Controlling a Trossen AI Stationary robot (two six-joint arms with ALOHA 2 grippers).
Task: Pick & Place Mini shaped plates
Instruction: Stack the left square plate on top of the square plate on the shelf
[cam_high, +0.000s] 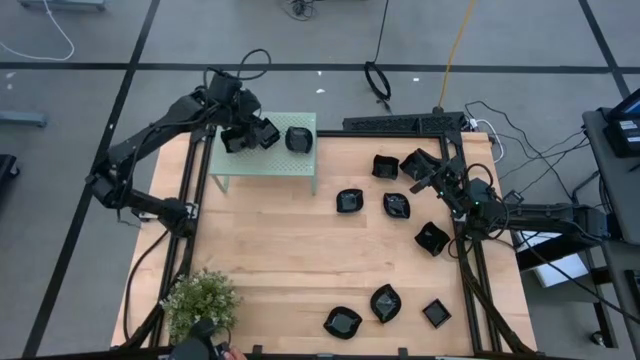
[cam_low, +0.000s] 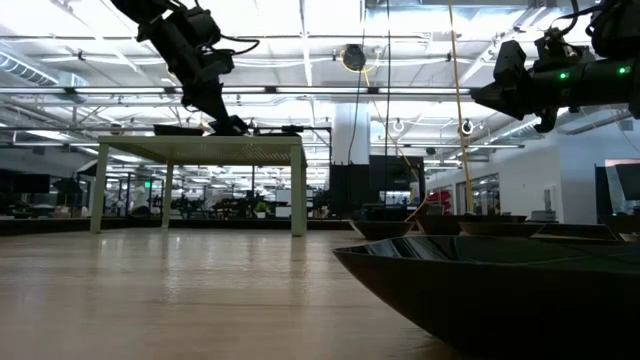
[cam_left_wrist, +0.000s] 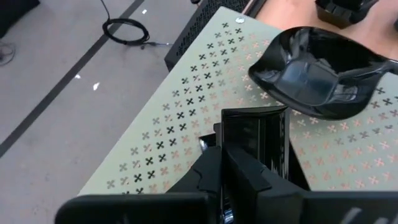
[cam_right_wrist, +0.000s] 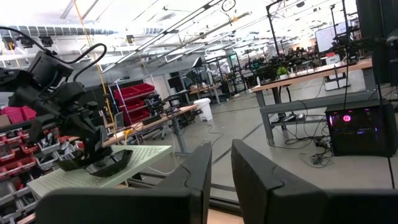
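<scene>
One mini shaped plate (cam_high: 300, 139), glossy black with a wavy rim, is seen resting on the pale green perforated stand (cam_high: 262, 166) at the far left of the counter (cam_high: 300, 250). A second square plate (cam_left_wrist: 256, 140) is seen upright on edge on the stand, gripped between the fingers of the left hand (cam_high: 262, 134), just left of the wavy plate and close to it without clear contact. The left hand is clenched on this square plate.

The remaining plates are spread over the wooden counter. Two (cam_high: 386, 166) lie far right of centre near the black frame (cam_high: 400, 124); two more (cam_high: 349, 201) sit in the middle right, side by side with (cam_high: 397, 205); one (cam_high: 431, 238) lies by the right rail. Three are grouped at the near edge: (cam_high: 342, 322), (cam_high: 386, 303) and a small square one (cam_high: 436, 314).

The right hand (cam_high: 432, 180) is held above the far right of the counter, clear of the surface. Its fingers stand slightly apart with nothing between them.

A potted plant (cam_high: 200, 300) is noted at the near left corner.
</scene>
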